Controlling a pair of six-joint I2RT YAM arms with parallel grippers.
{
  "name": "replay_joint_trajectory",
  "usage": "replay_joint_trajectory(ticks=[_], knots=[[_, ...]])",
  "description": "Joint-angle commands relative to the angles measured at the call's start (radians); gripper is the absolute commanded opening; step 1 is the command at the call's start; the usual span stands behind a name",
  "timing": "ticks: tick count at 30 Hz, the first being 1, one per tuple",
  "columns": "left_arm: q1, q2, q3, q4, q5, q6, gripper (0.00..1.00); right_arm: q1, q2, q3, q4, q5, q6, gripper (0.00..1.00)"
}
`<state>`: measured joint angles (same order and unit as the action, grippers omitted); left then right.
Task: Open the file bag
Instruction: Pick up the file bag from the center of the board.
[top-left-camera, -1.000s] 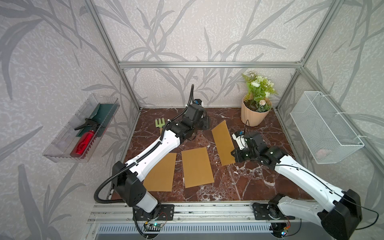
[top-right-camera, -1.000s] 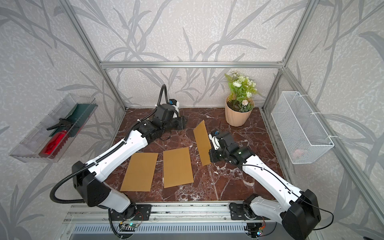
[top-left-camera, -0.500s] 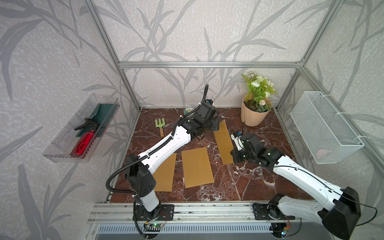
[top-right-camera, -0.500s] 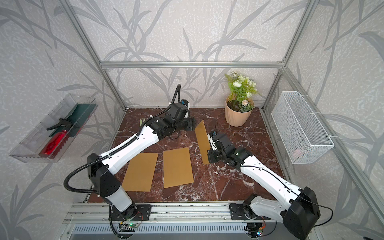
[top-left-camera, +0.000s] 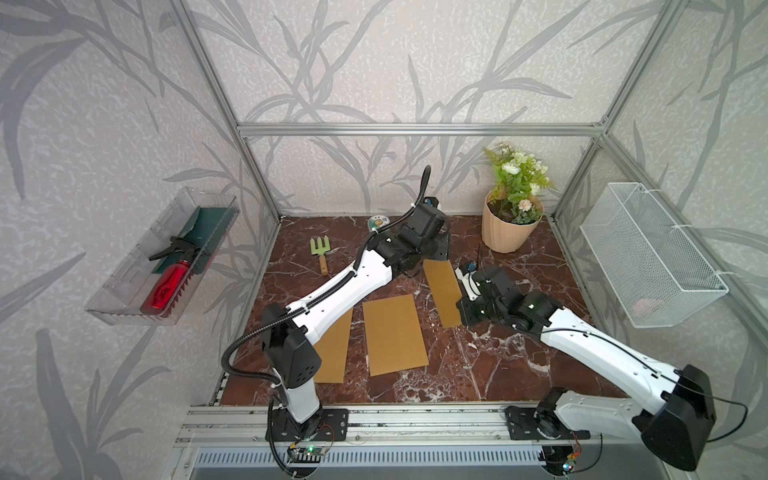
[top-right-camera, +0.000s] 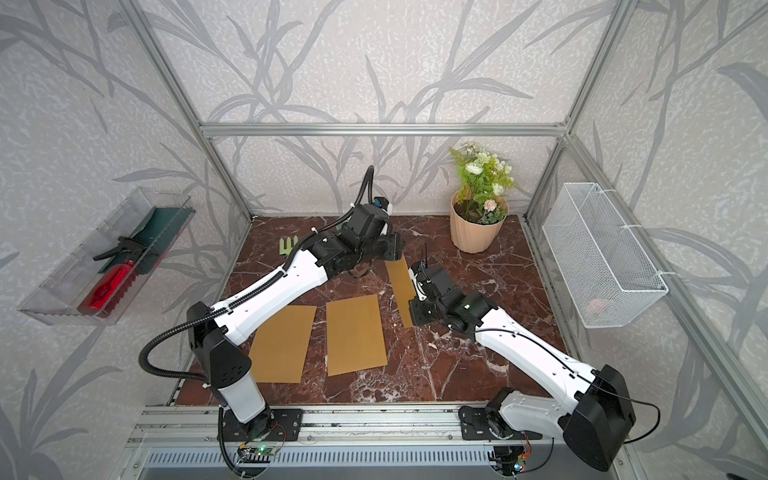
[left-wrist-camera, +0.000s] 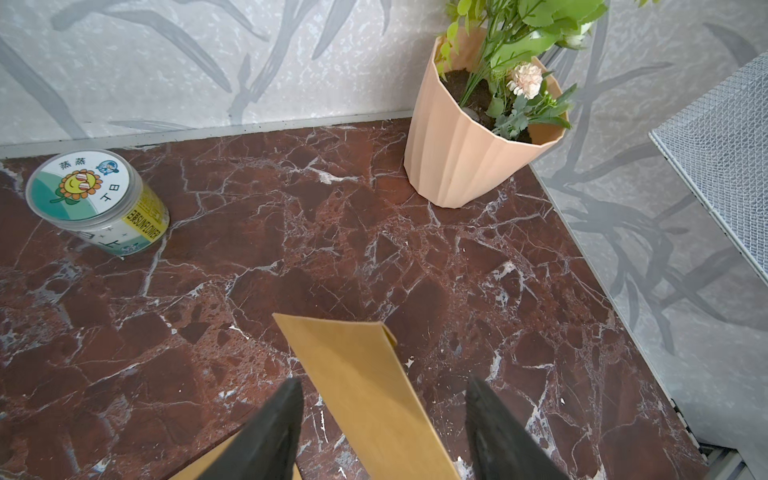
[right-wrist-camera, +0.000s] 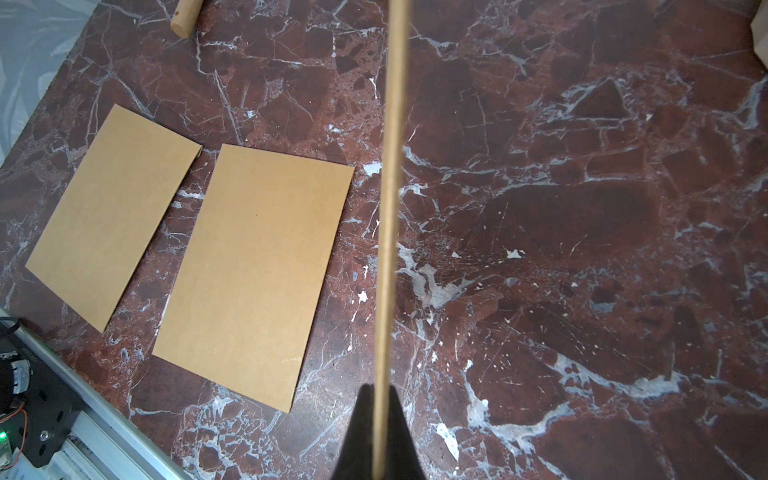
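The kraft file bag (top-left-camera: 443, 291) is held up on edge over the table (top-left-camera: 498, 365), right of centre. Its long axis runs from the right claw (right-wrist-camera: 376, 395), clamped on its near end, toward the back wall. Its far end lies ahead of the spread fingers of the left claw (left-wrist-camera: 382, 384), the nearer one to that end. The left arm stretches diagonally across the table, wrist aimed along the bag.

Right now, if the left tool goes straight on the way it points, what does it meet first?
Probably the file bag, which lies ahead of the left tool's open fingers; beyond its end comes only the table, though depth is unclear.
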<state>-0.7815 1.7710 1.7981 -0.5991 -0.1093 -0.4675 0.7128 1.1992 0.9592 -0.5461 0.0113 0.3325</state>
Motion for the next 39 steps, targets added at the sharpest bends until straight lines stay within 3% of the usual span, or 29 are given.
replay_joint_trajectory(ticks=[1,18,24,39], knots=[[-0.011,0.031,0.047,-0.07,-0.043,-0.007,0.63,0.011,0.002,0.045,0.0,0.029,0.001,0.0],[-0.04,0.117,0.127,-0.14,-0.124,-0.006,0.61,0.038,0.02,0.087,-0.018,0.068,-0.011,0.0],[-0.039,0.142,0.156,-0.161,-0.113,-0.014,0.44,0.05,0.028,0.094,-0.014,0.082,-0.009,0.0],[-0.042,0.146,0.17,-0.168,-0.11,-0.036,0.16,0.06,0.025,0.11,-0.008,0.079,-0.012,0.02]])
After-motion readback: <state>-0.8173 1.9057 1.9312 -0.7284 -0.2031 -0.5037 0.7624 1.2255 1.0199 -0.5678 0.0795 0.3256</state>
